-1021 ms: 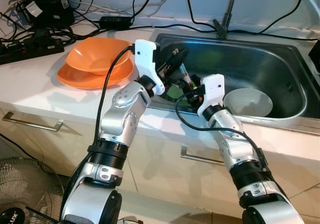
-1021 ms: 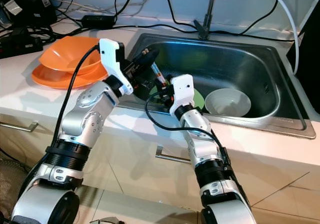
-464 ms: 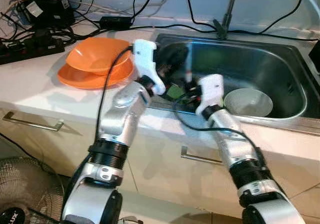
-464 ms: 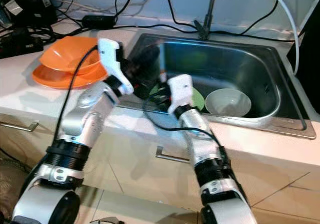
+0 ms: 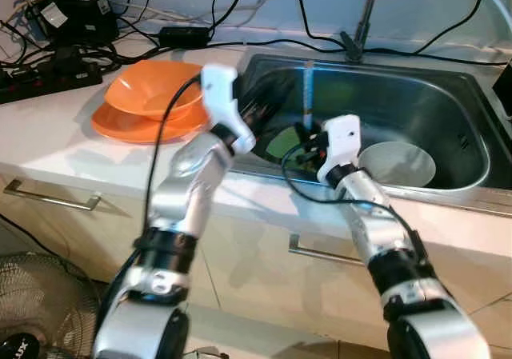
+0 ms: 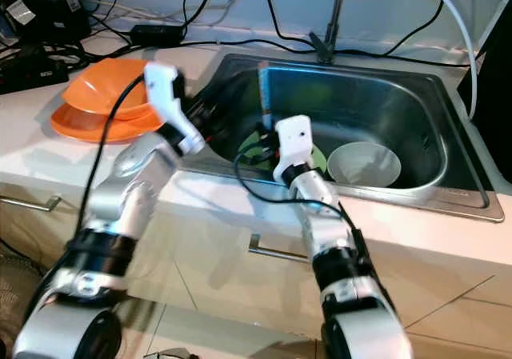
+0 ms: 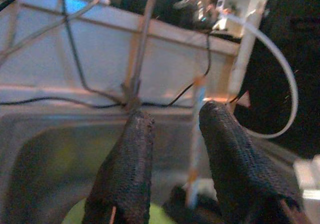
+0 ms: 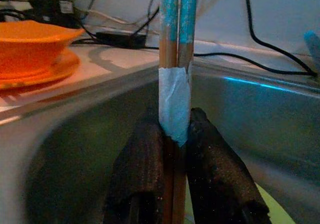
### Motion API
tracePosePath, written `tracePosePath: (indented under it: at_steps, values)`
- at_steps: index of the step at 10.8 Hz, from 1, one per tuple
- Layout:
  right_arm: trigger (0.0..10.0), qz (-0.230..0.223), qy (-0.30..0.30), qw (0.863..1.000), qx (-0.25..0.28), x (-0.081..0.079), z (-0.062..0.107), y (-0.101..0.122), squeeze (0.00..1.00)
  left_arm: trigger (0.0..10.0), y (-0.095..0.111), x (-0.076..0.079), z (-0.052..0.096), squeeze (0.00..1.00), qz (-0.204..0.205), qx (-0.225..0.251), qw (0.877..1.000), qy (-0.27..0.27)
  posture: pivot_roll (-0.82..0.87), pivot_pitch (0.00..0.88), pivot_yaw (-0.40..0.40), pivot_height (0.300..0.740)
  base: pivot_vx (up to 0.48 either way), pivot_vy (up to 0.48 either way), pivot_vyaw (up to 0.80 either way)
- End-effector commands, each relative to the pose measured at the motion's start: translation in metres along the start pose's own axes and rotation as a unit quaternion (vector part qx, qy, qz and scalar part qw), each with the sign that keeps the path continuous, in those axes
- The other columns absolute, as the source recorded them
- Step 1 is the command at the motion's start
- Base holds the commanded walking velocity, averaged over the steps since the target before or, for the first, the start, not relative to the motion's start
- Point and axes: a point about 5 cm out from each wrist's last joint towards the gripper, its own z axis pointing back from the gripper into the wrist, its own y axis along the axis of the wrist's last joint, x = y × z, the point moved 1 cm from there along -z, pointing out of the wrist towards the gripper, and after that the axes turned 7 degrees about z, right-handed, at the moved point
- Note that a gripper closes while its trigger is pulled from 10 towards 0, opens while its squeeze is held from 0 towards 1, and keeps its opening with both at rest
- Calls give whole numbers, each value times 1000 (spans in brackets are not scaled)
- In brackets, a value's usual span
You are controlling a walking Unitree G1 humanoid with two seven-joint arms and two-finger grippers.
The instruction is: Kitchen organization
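Note:
A pair of chopsticks (image 8: 175,44), blue at the top and bound with white tape, stands upright in my right gripper (image 8: 175,121), which is shut on it. In the left eye view the chopsticks (image 5: 307,95) rise over the left part of the steel sink (image 5: 448,195), with the right gripper (image 5: 306,149) just below them. My left gripper (image 7: 177,112) is open and holds nothing. It hovers over the sink's left edge (image 5: 266,105), a little to the left of the chopsticks. A green plate (image 5: 284,143) and a white bowl (image 5: 398,164) lie in the sink.
An orange bowl (image 5: 156,87) sits on an orange plate (image 5: 120,125) on the counter left of the sink. Power strips and black cables (image 5: 56,63) crowd the back left. The faucet (image 5: 364,23) rises behind the sink. A fan (image 5: 32,295) stands on the floor.
The chopsticks were tilted between both grippers; now they stand upright in the right gripper. My left gripper has pulled back to the left, away from them.

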Motion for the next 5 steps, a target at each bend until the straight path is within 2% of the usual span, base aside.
tracePosePath:
  at_steps: [1, 2, 3, 5]
  values:
    - [0, 0, -26, 1000, 0, 14, -3, 2, 0, 10000, -10, -8, 11, 0, -21, -25, 999, 14, 65, 0, 15, 740, 0, 0, 0]
    - [10000, 5, -43, 999, -9, 23, -4, 2, 0, 10000, -19, -13, 19, 0, -29, -44, 998, 24, 72, 0, 13, 740, 0, 0, 0]
    - [10000, 3, -74, 997, -17, 36, -6, 2, 0, 10000, -29, -16, 27, 0, -32, -62, 997, 34, 75, 0, 10, 740, 0, 0, 0]
    - [10000, -2, -96, 995, -26, 46, -9, 3, 0, 10000, -44, -10, 33, 0, -46, -100, 994, 13, 78, 0, 9, 740, 0, 0, 0]
